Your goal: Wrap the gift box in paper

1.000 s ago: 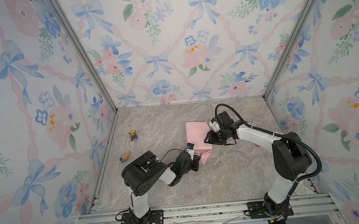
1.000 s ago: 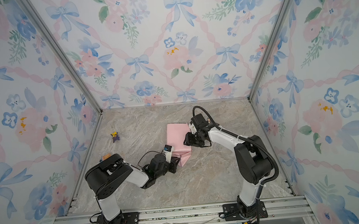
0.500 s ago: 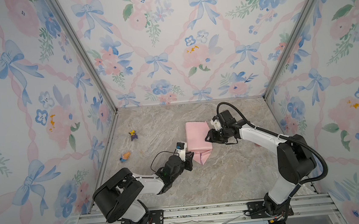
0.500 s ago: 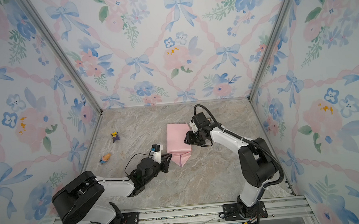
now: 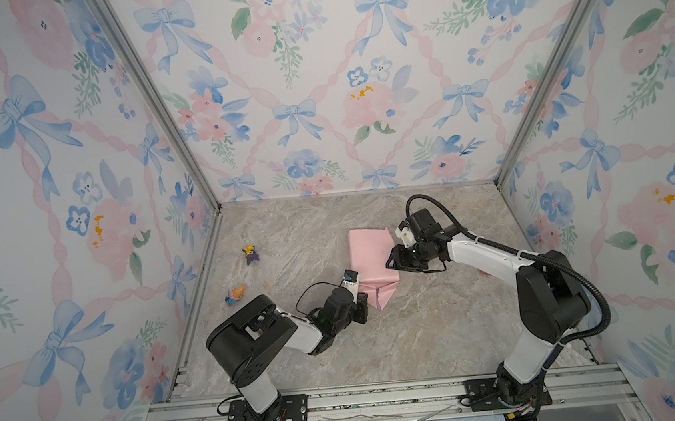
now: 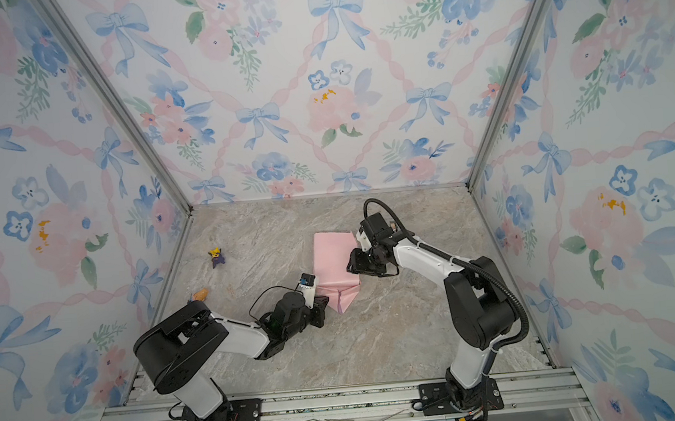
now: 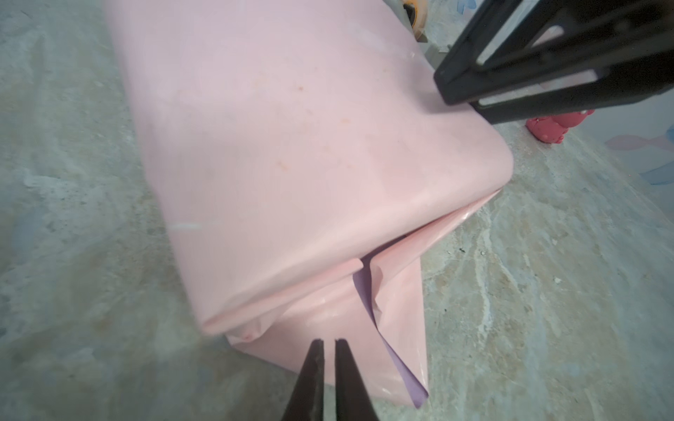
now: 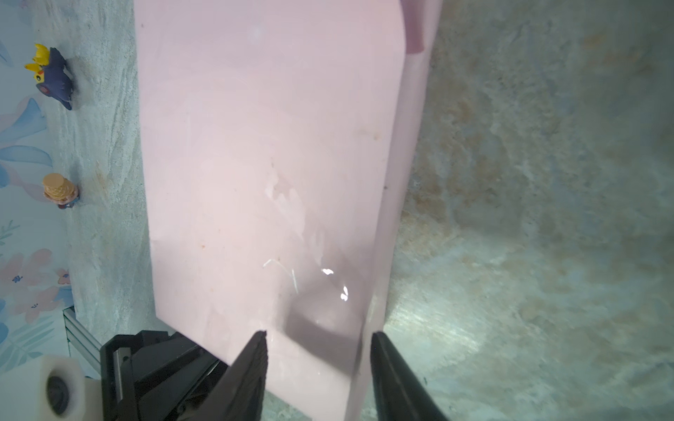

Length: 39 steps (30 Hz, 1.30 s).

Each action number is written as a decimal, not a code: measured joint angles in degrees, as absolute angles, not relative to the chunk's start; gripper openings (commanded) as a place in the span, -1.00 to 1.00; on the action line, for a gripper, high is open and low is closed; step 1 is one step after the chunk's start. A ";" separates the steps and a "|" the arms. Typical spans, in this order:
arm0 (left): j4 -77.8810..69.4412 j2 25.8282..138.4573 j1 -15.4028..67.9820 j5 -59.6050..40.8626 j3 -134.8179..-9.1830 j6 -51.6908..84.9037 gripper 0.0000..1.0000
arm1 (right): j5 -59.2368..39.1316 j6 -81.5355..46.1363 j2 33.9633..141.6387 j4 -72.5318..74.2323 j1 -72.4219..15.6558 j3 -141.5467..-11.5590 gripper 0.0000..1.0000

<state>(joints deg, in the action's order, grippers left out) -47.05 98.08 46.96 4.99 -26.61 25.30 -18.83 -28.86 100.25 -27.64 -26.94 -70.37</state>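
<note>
Wrap nearly done; the end fold is left open.

- The paper (image 5: 369, 254), pale pink face out, is folded round the gift box. No blue shows anywhere, so the box is presumably inside the parcel, directly ahead of the left pincer and under the tips of the right one.
- Left pincer (image 7: 329, 342): jaws brought together, with only a hairline slit between them. The tips sit low over the loose end flap (image 7: 394, 310), which lies flat on the table (image 5: 422, 337) just in front of them. The lilac underside shows along the flap's cut edge. I cannot tell whether a bit of paper is nipped or the tips are only poised on it. Judgement: closed tips make a narrow pusher for creasing or tucking this flap against the box end.
- Right pincer (image 8: 319, 337): jaws about half apart, clamped on nothing. One finger lies on the parcel's top near its long edge; the other hangs off the side over the table. Judgement: it is there as a hold-down, so the parcel does not slide or spring open while the other arm works the end.
- A clear glossy patch, probably tape (image 8: 328, 291), lies just ahead of the right pincer across the edge.

Risk: pushing the flap without that hold-down could shift the whole parcel.
</note>
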 measured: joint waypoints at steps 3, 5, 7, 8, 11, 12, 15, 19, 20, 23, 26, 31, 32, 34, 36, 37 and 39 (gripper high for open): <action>-48.21 100.77 46.96 4.51 -28.25 25.10 -0.78 | -18.83 -28.86 100.64 -27.75 -26.94 -70.37 -0.02; -48.73 102.76 46.96 4.45 -29.04 25.10 -0.78 | -18.83 -28.86 100.64 -27.73 -26.94 -70.37 -0.02; -49.69 104.79 46.96 4.45 -29.50 25.15 -0.78 | -18.83 -28.86 100.64 -27.75 -26.94 -70.37 -0.02; -50.59 105.56 46.96 4.45 -29.89 25.12 -0.77 | -18.85 -28.86 100.64 -27.75 -26.94 -70.37 -0.02; -52.18 107.53 46.96 4.19 -31.35 25.12 -0.76 | -18.83 -28.86 100.64 -27.75 -26.96 -70.37 -0.02; -52.47 108.01 46.96 4.01 -31.75 25.12 -0.76 | -18.83 -28.86 100.64 -27.75 -26.96 -70.37 -0.02; -52.69 108.60 46.96 3.57 -32.49 25.12 -0.74 | -18.83 -28.86 100.64 -27.70 -26.96 -70.24 -0.02; -52.60 107.81 46.96 3.29 -31.90 25.08 -0.62 | -18.83 -28.88 100.64 -27.73 -26.96 -70.08 0.00; -52.47 106.91 46.96 3.14 -31.20 25.08 -0.58 | -18.85 -28.88 100.64 -27.70 -26.96 -70.08 0.00; -51.92 101.80 46.96 3.14 -28.25 25.08 -0.44 | -18.87 -28.91 100.60 -27.73 -26.92 -70.08 0.03; -50.89 93.34 46.96 3.62 -25.12 25.12 -0.20 | -19.31 -28.93 100.05 -28.01 -26.28 -70.08 0.05; -41.78 80.86 45.21 5.82 -26.24 27.09 0.04 | -21.06 -29.10 97.95 -28.47 -23.68 -70.11 0.05; -38.54 79.61 43.90 5.98 -27.79 28.16 0.05 | -21.52 -29.12 97.62 -28.49 -23.07 -70.11 0.05; -32.51 79.24 40.38 5.04 -31.59 30.15 0.10 | -22.96 -29.47 97.43 -28.23 -22.04 -70.15 0.05; -27.33 80.31 36.86 2.92 -35.42 32.10 0.11 | -24.73 -29.98 97.54 -27.88 -21.17 -70.17 0.05; -25.21 81.32 35.35 1.80 -37.39 32.77 0.12 | -25.54 -30.30 97.69 -27.81 -20.88 -70.28 0.05; -22.20 83.70 33.85 -0.32 -40.73 33.78 0.13 | -26.59 -30.59 98.45 -27.90 -20.58 -71.02 0.05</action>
<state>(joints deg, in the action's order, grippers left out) -22.20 83.70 33.85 -0.32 -40.73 33.78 -26.59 -30.59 98.45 -27.90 -20.58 -71.02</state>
